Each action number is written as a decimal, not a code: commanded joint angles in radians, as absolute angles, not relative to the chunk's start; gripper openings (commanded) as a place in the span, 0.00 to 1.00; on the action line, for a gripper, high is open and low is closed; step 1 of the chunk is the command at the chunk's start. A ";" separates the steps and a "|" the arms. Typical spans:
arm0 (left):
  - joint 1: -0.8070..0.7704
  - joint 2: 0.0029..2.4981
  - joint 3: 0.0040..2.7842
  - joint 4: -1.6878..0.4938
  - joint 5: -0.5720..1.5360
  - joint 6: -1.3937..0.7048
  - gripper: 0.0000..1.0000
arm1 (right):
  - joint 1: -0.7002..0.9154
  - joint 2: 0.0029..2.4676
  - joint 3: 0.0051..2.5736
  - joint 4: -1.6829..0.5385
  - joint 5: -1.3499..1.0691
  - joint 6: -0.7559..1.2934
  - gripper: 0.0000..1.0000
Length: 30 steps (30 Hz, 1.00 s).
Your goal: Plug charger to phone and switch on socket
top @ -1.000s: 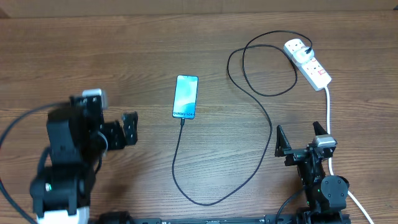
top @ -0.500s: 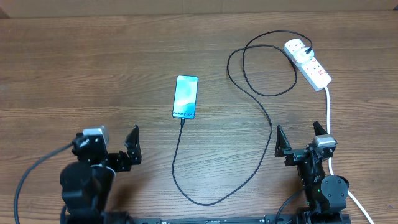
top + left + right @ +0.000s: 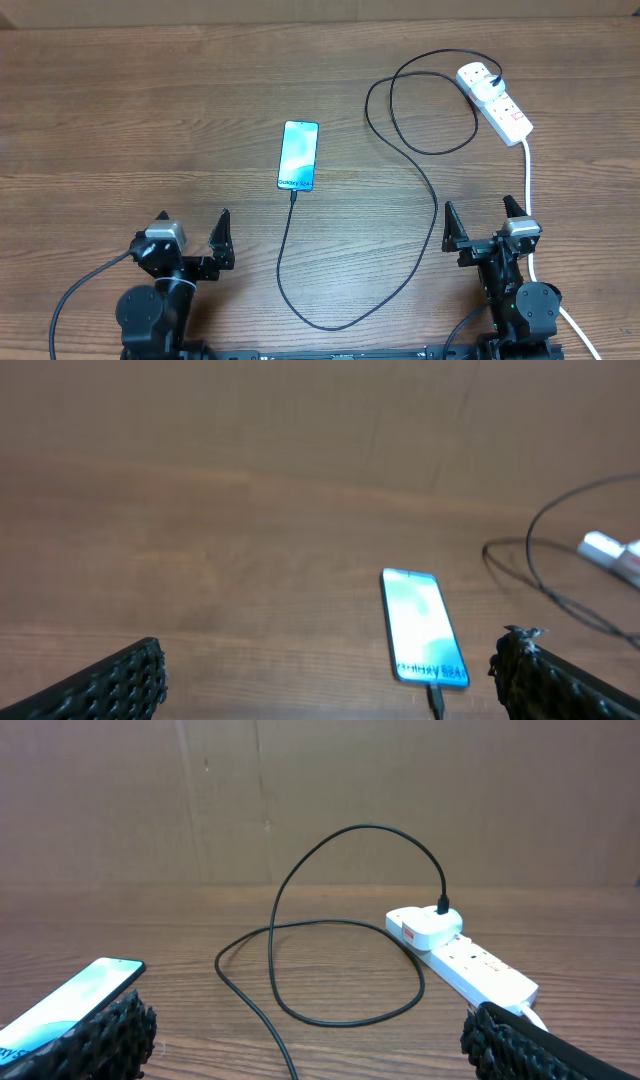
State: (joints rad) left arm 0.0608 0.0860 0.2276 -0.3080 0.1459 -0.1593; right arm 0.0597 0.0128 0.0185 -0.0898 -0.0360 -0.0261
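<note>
Your left tool (image 3: 192,228) and right tool (image 3: 479,218) sit near the front edge of the wood-grain surface (image 3: 120,100), fingers spread apart. The slim phone (image 3: 299,155) lies mid-surface, reading "Galaxy S24". The thin black charger (image 3: 436,205) meets its near end and loops to the white socket (image 3: 497,102) at far right.

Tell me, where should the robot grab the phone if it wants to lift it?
Pinch the phone across its two long edges, near the middle, coming straight down from above. It lies flat with the screen up, so only those thin sides offer a hold. Stay off the near end, where the charger seems plugged in.
</note>
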 commanded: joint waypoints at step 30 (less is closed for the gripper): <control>0.068 0.003 0.005 -0.078 0.006 0.008 1.00 | 0.057 0.003 0.008 -0.084 -0.027 -0.027 1.00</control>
